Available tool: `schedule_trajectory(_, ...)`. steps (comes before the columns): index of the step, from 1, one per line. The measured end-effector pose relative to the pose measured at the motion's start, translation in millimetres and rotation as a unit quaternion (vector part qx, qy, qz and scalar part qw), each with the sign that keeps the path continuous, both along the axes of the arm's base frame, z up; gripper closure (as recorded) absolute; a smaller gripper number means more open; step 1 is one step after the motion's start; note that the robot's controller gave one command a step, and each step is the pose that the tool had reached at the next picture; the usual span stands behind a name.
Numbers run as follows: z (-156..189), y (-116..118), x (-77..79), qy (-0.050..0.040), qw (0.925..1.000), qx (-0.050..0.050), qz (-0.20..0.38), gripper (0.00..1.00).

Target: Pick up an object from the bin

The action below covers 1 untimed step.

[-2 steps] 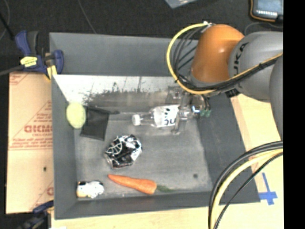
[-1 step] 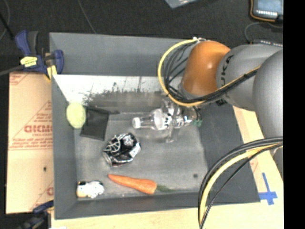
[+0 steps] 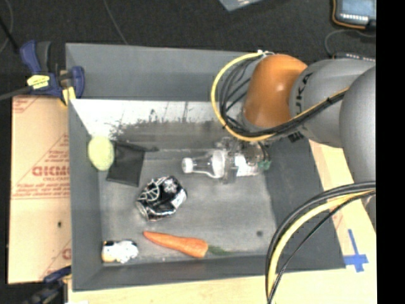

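Now, bin [image 3: 243,223]: one grey metal bin with a sloping pale back wall and six loose things on its floor, one of each kind, lying apart and not heaped.
Arm: one, reaching in from the right, with one orange cover [image 3: 272,97] at its wrist and cables [image 3: 221,103] looping around that cover.
Gripper [image 3: 245,162]: one, low in the right-centre of the bin below the orange cover; whether it is wide, narrow or gripping something cannot be told, since the cover and cables hide it.
Clear bottle [image 3: 204,165]: one, lying on its side in the middle of the bin, its white cap pointing left and its other end right at the gripper; contact cannot be told.
Black-and-white packet [image 3: 161,198]: one, crumpled, just below and left of the bottle.
Carrot [image 3: 177,244]: one, orange, lying along the front wall with its thick end to the right.
Black pad [image 3: 126,164]: one, square and flat, left of the bottle.
Pale green ball [image 3: 100,152]: one, by the left wall, touching the pad's left edge.
Small white toy [image 3: 120,252]: one, in the front-left corner, near the carrot's tip.
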<state>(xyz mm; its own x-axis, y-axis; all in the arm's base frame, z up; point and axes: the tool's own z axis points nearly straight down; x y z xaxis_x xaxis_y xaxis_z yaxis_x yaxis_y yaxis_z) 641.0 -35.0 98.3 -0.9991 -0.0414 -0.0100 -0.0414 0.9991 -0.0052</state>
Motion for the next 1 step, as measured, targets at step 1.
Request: schedule_trajectory(1, 0.0, 0.0, 0.0, 0.0, 1.0, 0.0, 0.0, 1.0)
